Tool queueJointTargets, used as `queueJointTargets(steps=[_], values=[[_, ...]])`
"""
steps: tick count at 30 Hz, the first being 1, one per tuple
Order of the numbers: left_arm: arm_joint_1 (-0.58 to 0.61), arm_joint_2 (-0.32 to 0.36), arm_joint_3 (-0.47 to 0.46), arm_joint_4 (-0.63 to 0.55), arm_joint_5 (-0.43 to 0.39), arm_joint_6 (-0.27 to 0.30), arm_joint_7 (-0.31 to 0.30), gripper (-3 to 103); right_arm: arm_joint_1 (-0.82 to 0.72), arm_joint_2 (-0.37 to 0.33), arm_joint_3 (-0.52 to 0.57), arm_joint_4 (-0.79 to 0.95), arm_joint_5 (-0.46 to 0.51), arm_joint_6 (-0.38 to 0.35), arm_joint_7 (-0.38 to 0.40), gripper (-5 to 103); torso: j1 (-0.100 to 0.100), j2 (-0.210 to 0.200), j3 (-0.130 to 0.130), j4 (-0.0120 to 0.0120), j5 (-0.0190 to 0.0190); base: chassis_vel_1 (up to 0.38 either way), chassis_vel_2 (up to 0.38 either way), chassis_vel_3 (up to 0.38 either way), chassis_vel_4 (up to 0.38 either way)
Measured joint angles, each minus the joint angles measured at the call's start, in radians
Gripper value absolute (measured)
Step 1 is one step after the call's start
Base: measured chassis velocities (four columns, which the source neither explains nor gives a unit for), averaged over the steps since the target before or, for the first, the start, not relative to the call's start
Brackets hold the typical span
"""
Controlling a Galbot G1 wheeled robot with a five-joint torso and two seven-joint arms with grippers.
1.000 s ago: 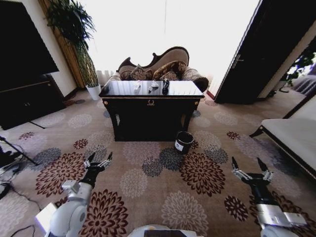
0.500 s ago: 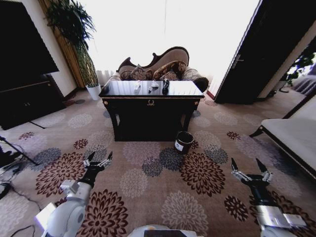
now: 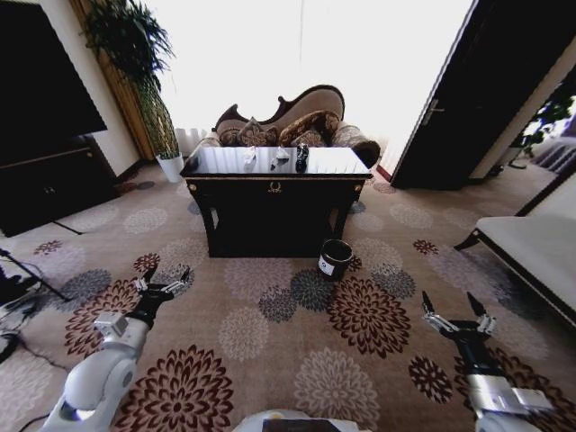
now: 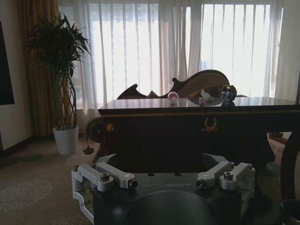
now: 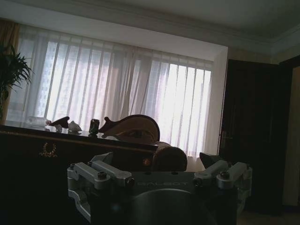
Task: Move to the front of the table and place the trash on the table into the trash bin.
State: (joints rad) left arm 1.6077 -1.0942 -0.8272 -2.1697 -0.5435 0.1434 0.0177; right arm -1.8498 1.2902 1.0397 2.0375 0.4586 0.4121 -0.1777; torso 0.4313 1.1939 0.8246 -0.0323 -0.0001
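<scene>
the robot stands well back from the desk (image 3: 274, 187), out on the flowered carpet (image 3: 270, 315), so the approach is not finished and nothing has been binned yet. all the trash sits on the desk's glossy black top, near its middle towards the back edge.

going left to right: a potted plant (image 3: 135, 63) with a white pot stands past the desk's left end. low on the left, the left end effector (image 3: 162, 282) hangs over the carpet, fingers spread and holding nothing. on the desk, the clear bottle (image 3: 250, 158) lies leftmost, soft-looking and pale; the crumpled white paper (image 3: 281, 158) comes next, then the small dark crushed thing (image 3: 301, 157) just beside it. the desk is dark carved wood with a gold ornament at mid-front, its top mirror-smooth. on the floor by the desk's front right leg stands the bin (image 3: 335, 259), a black cylinder with a white label, open at the top. far right and low, the right end effector (image 3: 455, 312) hangs released too, empty.

left to do: drive closer, pick up each piece, drop it in the bin.
</scene>
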Motion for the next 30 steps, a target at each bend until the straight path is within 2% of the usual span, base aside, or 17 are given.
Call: queueJointTargets(steps=[20,27,30], values=[[0.009,-0.021,-0.013,-0.035,-0.009,0.001,0.004,100,-0.012,0.004,0.015,0.049,0.013,0.005,-0.030,100,0.000,0.000,0.000,0.0000,0.0001,-0.010,0.010,0.011,-0.008],[0.019,-0.028,-0.009,-0.045,-0.004,0.002,0.004,100,-0.018,0.013,0.016,0.059,0.014,0.007,-0.030,100,-0.001,0.000,0.000,-0.0002,0.0000,-0.148,0.162,0.159,-0.135],[0.020,-0.029,-0.009,-0.050,-0.004,0.001,0.005,100,-0.019,0.015,0.016,0.063,0.014,0.008,-0.030,100,0.001,0.000,0.000,0.0008,0.0005,-0.220,0.204,0.240,-0.196]])
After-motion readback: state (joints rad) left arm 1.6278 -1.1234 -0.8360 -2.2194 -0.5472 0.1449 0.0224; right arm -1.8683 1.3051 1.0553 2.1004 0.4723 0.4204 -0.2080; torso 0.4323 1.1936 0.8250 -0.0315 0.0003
